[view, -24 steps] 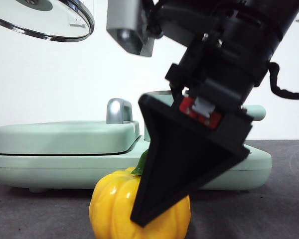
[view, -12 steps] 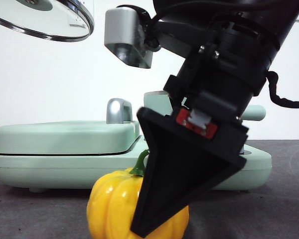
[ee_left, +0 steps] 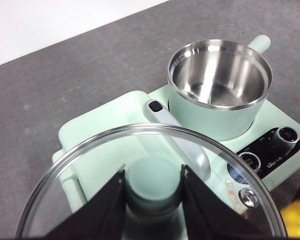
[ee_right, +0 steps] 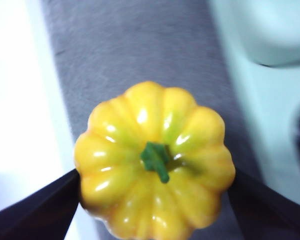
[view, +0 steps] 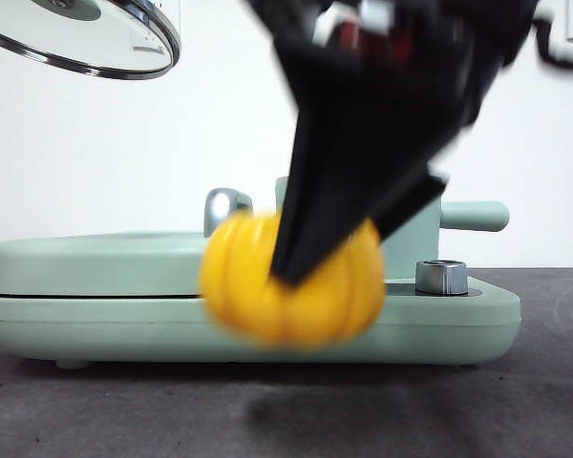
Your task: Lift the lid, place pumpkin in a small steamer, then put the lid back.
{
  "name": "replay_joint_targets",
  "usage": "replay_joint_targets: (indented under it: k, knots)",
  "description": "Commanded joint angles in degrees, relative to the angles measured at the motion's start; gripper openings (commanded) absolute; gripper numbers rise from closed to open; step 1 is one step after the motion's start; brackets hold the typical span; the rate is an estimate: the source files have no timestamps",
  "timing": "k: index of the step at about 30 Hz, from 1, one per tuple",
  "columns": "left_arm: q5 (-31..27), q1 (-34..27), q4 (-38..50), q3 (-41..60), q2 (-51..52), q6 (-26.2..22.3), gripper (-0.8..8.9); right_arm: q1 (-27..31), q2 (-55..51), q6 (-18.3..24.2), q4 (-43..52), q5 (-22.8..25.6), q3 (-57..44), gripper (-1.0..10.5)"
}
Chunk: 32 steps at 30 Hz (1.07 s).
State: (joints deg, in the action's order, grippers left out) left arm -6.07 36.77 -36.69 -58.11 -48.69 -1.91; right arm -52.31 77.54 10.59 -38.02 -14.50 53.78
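The yellow pumpkin (view: 291,286) hangs in the air in front of the appliance, with my right gripper (view: 301,267) shut on it from above. In the right wrist view the pumpkin (ee_right: 155,160) shows its green stem and sits squeezed between both black jaws of that gripper (ee_right: 154,181). My left gripper (ee_left: 153,172) is shut on the mint-green knob of the glass lid (ee_left: 90,165) and holds it high at the left (view: 86,38). The small steamer (ee_left: 220,95) stands open on the base with its steel inside bare. The right arm hides most of the steamer's body (view: 411,243).
The wide mint-green appliance base (view: 124,320) carries a closed griddle cover (view: 124,260) on its left half and steel knobs (view: 441,277) at the front right. Dark grey tabletop (view: 95,410) lies in front, with a white wall behind.
My right gripper has risen with the pumpkin, lifting it off the tabletop to the height of the base. The lid in the left gripper has stayed where it was.
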Motion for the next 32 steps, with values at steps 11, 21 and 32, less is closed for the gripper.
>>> replay_joint_targets:
  k: [11, 21, 32]
  knots:
    - [-0.2, 0.3, 2.0, -0.9, 0.0, -0.6, 0.11, 12.4, 0.2, -9.6, -23.2, 1.1, 25.6, 4.1]
    - [-0.2, 0.3, 2.0, -0.9, 0.0, -0.6, 0.11, 19.5, 11.5, -9.0, -25.9, 1.5, 40.1, 4.1]
    - [-0.2, 0.3, 2.1, -0.9, 0.0, -0.6, 0.11, 23.3, 28.4, -8.7, -26.2, 4.2, 51.9, 4.1]
